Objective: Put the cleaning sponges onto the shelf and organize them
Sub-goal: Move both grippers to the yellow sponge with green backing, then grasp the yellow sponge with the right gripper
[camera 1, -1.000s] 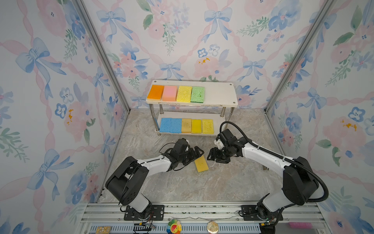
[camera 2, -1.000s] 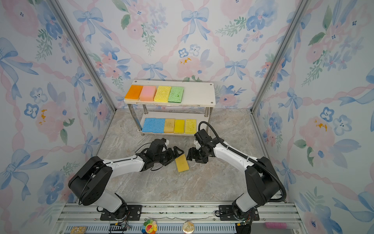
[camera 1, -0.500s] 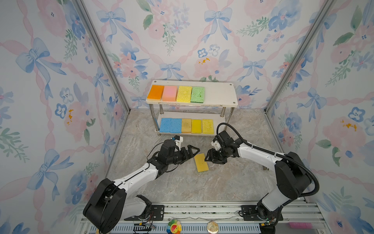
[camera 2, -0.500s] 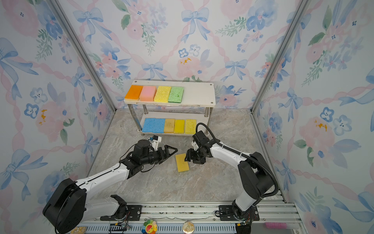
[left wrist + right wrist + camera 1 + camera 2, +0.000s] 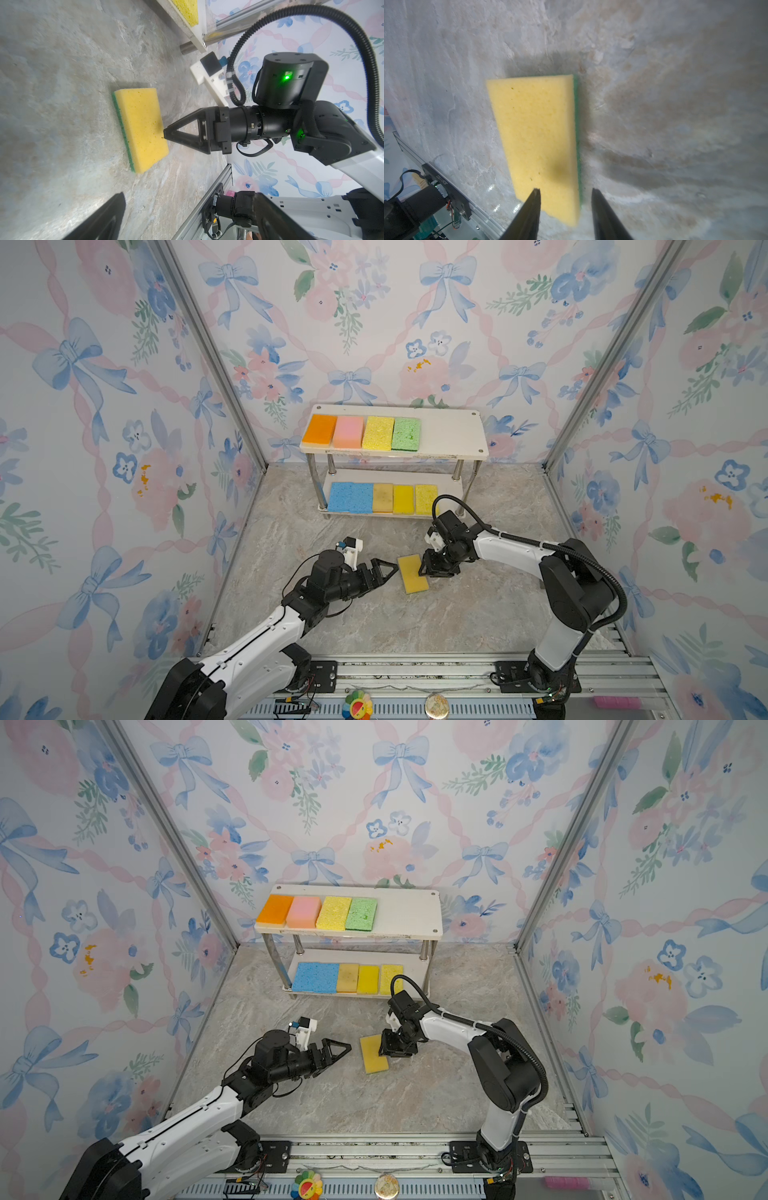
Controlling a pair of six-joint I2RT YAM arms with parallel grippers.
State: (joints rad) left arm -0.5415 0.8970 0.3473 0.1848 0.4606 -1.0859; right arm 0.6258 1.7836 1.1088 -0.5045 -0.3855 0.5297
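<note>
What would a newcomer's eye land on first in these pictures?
Colourful sponges line both tiers of the white shelf at the back. On the marbled tabletop before it lies one yellow sponge, the right gripper straddling its edge, the open left gripper close by.

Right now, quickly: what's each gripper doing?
Left gripper: open, empty.
Right gripper: open, fingers straddling the yellow sponge at its edge, not gripping it.
</note>
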